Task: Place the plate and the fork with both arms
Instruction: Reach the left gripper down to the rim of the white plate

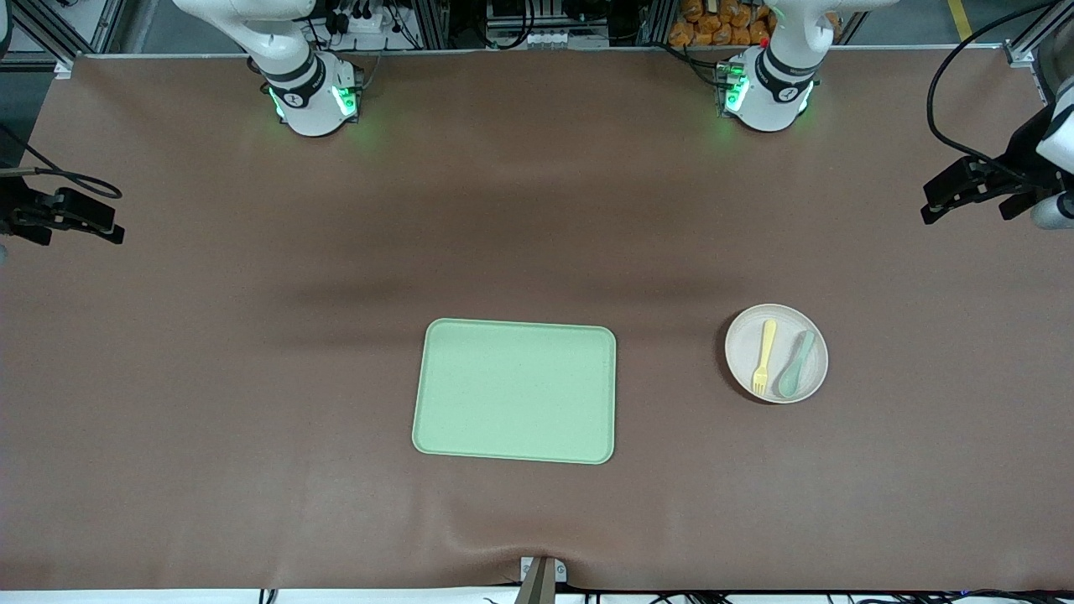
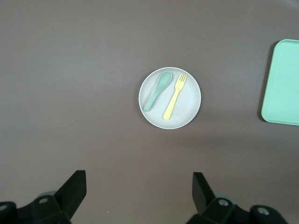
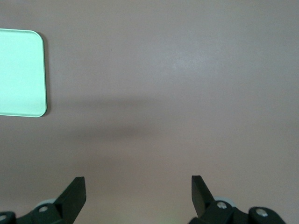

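Observation:
The pale speckled plate (image 1: 747, 340) lies on the brown table, beside the tray toward the left arm's end. The yellow fork (image 1: 764, 356) lies on it, tines toward the front camera, next to a muted green spoon (image 1: 795, 365). The left wrist view shows the plate (image 2: 188, 103), fork (image 2: 174, 97) and spoon (image 2: 156, 89) from high up. My left gripper (image 2: 139, 186) is open and empty, held high at the left arm's end (image 1: 935, 201). My right gripper (image 3: 138, 186) is open and empty, held high over bare table at the right arm's end (image 1: 113, 222).
A rectangular light green tray (image 1: 514, 390) lies empty at the table's middle, near the front edge. Its edge shows in the left wrist view (image 2: 282, 84) and a corner in the right wrist view (image 3: 21, 72). Brown mat surrounds both.

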You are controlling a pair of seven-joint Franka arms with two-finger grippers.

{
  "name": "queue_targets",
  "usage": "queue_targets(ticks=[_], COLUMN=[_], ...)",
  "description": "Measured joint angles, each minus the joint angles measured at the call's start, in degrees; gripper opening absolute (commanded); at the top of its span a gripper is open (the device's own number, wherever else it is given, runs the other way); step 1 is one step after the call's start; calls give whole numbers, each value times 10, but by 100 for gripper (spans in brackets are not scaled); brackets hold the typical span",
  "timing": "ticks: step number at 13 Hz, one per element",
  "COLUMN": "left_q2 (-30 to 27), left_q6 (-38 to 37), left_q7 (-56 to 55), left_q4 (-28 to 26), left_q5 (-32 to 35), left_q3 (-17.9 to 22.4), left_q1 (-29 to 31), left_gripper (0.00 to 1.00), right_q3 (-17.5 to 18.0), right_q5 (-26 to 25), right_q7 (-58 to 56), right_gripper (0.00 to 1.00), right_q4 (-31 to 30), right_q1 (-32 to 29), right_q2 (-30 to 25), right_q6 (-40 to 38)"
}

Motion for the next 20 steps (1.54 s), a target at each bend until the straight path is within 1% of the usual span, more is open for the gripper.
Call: queue_targets(ticks=[11, 13, 14, 15, 18, 20], left_q2=[19, 25, 31, 39, 83, 127], left_q6=[-15, -3, 31, 84, 264, 340], left_q7=[2, 1, 1, 1, 1, 1], left_q4=[5, -8, -31, -66, -188, -233], left_q5=[0, 0, 0, 0, 0, 0], left_q3=[0, 1, 2, 3, 4, 3], left_q1=[-2, 0, 3, 8, 19, 19], left_gripper=[100, 100, 100, 100, 100, 100], right_q3=[0, 0, 1, 1, 3, 5], right_q5=[0, 0, 0, 0, 0, 0], right_q7=[0, 0, 0, 0, 0, 0], right_gripper=[100, 100, 100, 100, 100, 100], right_q4=[0, 0, 0, 0, -1, -2], right_q1=[0, 0, 0, 0, 0, 0], right_q2=[0, 0, 0, 0, 2, 3], right_q6=[0, 0, 0, 1, 3, 5])
